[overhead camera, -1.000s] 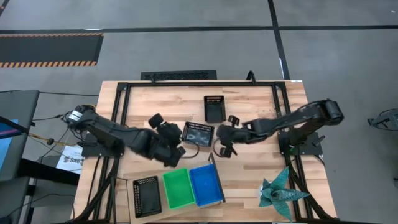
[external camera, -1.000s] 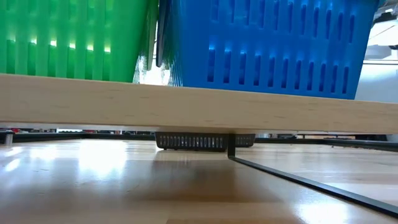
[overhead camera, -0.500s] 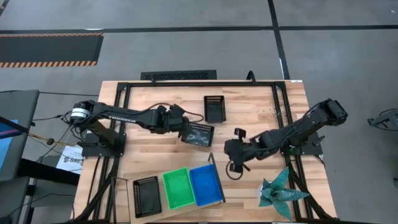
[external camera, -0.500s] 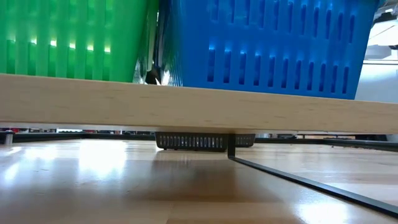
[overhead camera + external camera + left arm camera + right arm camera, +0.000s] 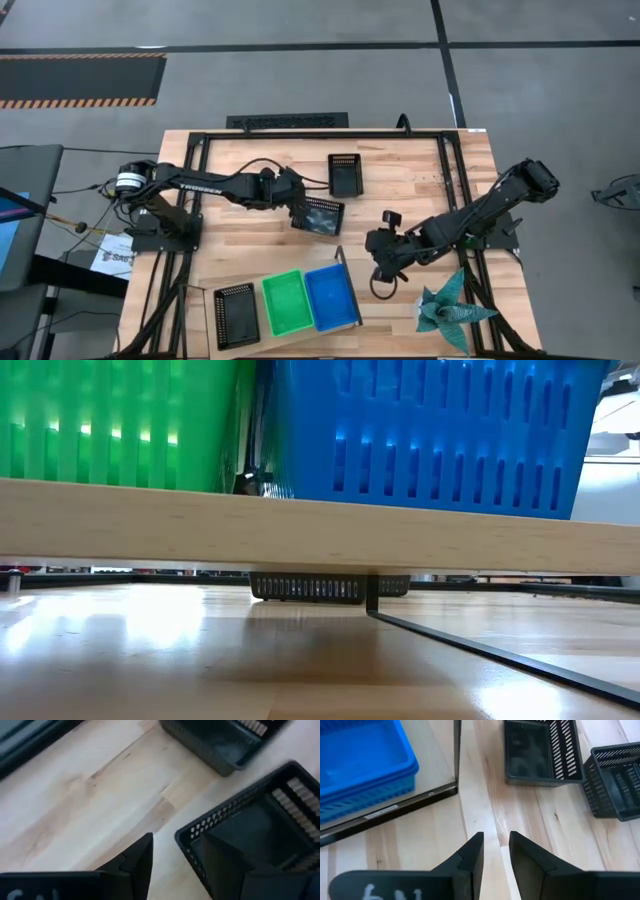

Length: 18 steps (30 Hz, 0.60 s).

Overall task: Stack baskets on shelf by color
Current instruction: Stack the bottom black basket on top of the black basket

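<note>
On the light-wood shelf (image 5: 300,338) near the table's near edge rest a black basket (image 5: 235,315), a green basket (image 5: 288,302) and a blue basket (image 5: 330,297). Two more black baskets lie on the tabletop: one at mid-table (image 5: 322,216) and one farther back (image 5: 344,174). My left gripper (image 5: 300,208) is open at the mid-table basket's left wall. My right gripper (image 5: 374,250) is empty, its fingers a narrow gap apart, over bare wood to the right of the shelf. My left gripper (image 5: 178,837) is at the mid-table basket's slotted wall near a corner (image 5: 192,845). The left-hand finger in the left wrist view is clear of the wall. I cannot tell whether the other finger touches the wall. The basket rests on the tabletop.
The shelf's thin black upright (image 5: 346,268) rises beside the blue basket. A teal plant stands at the near right. A black frame (image 5: 320,134) runs around the tabletop. In the low view the shelf plank (image 5: 320,530) spans the picture, with green and blue baskets on it.
My left gripper has come down and a little toward the table's far edge and is now at the mid-table black basket, which has turned a little. My right gripper has drawn back from that basket toward the table's near right.
</note>
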Available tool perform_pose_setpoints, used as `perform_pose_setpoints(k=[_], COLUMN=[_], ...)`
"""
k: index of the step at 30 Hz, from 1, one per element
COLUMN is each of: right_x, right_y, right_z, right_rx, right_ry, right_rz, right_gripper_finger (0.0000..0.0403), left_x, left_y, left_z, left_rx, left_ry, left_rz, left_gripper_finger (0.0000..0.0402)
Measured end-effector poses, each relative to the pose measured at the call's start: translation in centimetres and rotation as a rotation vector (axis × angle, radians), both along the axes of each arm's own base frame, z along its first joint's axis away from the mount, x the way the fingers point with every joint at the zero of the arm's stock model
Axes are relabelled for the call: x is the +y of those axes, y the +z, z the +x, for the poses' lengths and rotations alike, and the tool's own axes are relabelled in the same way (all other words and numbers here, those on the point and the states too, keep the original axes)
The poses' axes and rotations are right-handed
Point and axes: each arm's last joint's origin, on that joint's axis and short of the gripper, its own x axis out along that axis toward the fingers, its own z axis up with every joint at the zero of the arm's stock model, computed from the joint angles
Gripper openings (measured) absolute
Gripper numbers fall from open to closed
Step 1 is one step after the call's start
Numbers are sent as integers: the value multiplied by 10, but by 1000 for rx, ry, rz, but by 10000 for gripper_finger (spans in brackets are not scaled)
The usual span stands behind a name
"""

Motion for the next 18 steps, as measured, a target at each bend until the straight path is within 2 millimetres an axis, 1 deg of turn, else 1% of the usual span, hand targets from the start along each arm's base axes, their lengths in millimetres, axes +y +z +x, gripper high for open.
perform_pose_setpoints(k=[3,6,7,9,14,18], right_x=[0,1,1,1,1,1], right_y=[0,0,0,0,0,-1], right_z=[-1,-1,-1,-1,-1,-1], right_rx=[5,6,7,6,10,10], right_ry=[1,4,5,5,4,4], right_rz=[-2,-2,-3,-2,-4,-4], right_gripper_finger=[118,118,118,118,118,118], left_x=[-3,-11,-14,-20,-34,-41], left_y=[0,-2,-3,-4,-6,-6], left_z=[1,0,0,-2,-7,-8], left_rx=[52,129,155,203,363,451], left_ry=[-158,-408,-462,-544,-818,-992], left_rz=[-12,-31,-24,10,132,242], left_gripper_finger=[148,148,148,148,148,148])
